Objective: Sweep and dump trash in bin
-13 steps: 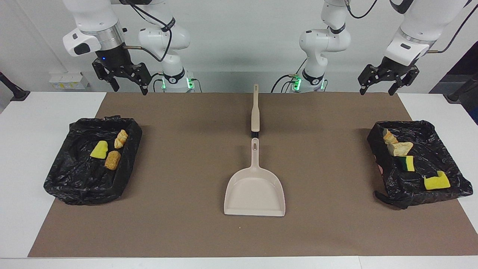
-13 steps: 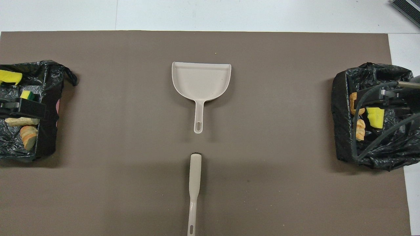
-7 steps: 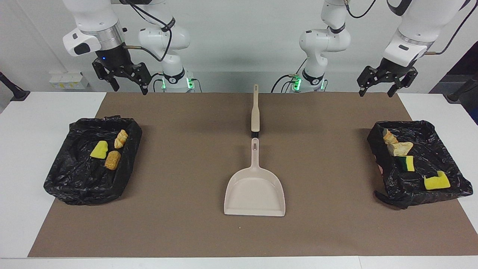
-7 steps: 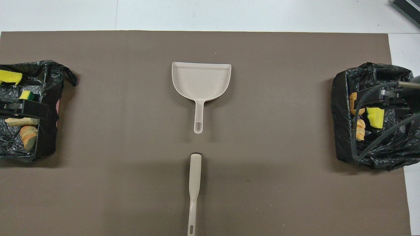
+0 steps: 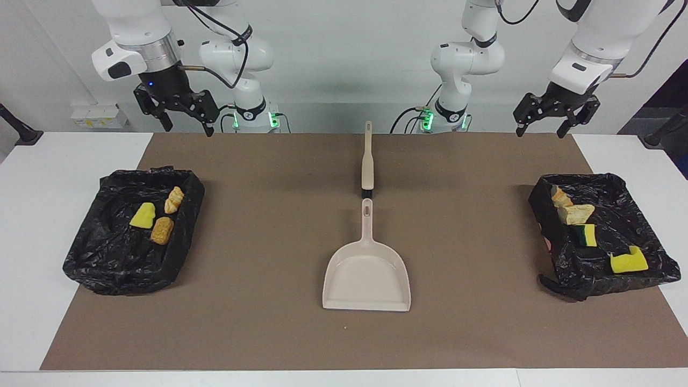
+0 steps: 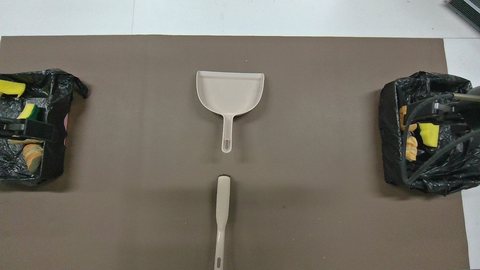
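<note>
The trash lies in two black-lined bins. The bin (image 5: 97, 274) at the right arm's end holds a yellow sponge scrap (image 5: 143, 216) and two bread chunks (image 5: 173, 200). The bin (image 5: 586, 285) at the left arm's end holds two bread chunks (image 5: 575, 213) and two sponge scraps (image 5: 628, 260). The beige dustpan (image 5: 366, 274) lies empty mid-mat, with the brush (image 5: 367, 164) nearer to the robots, its bristle end to the dustpan's handle. My left gripper (image 5: 552, 114) and right gripper (image 5: 180, 110) hang open and empty, high in the air, each near its own bin.
A brown mat (image 5: 269, 322) covers the table between the bins. In the overhead view the left gripper (image 6: 26, 129) and the right gripper (image 6: 438, 108) with its cable partly cover the bins. The dustpan (image 6: 229, 92) and brush (image 6: 222, 210) show there too.
My left gripper has drifted a little toward the robots' end. The right gripper, the dustpan, the brush and the trash have not moved.
</note>
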Motion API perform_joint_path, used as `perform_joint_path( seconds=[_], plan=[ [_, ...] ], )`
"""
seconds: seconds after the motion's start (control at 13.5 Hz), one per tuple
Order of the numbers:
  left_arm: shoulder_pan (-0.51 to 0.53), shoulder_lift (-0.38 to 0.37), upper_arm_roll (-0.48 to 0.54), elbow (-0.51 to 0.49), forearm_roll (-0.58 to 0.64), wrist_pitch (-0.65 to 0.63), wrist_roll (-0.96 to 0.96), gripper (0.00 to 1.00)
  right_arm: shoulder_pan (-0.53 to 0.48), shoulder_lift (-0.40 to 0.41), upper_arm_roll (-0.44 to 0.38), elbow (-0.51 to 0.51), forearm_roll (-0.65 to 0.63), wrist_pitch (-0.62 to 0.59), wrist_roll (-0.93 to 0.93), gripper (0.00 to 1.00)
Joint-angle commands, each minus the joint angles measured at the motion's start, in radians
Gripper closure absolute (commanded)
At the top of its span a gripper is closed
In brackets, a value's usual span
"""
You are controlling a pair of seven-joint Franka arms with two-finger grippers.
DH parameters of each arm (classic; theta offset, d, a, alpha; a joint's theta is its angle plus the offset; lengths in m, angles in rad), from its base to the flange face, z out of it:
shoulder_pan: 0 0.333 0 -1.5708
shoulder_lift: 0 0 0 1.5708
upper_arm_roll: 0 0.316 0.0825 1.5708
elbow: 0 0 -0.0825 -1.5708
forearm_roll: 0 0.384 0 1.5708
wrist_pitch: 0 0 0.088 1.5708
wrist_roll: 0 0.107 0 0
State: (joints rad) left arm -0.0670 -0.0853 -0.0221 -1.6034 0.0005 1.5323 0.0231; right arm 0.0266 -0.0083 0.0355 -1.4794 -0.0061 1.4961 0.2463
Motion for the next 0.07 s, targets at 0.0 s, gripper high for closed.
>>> perform_joint_path(
  seconds=[0.0],
  plan=[
    [-0.004, -0.028, -0.001, -0.013, -0.002, -0.015, 0.004, 0.00, -0.004, 0.004, 0.000, 0.011, 0.011, -0.013, -0.022, 0.00]
  ],
)
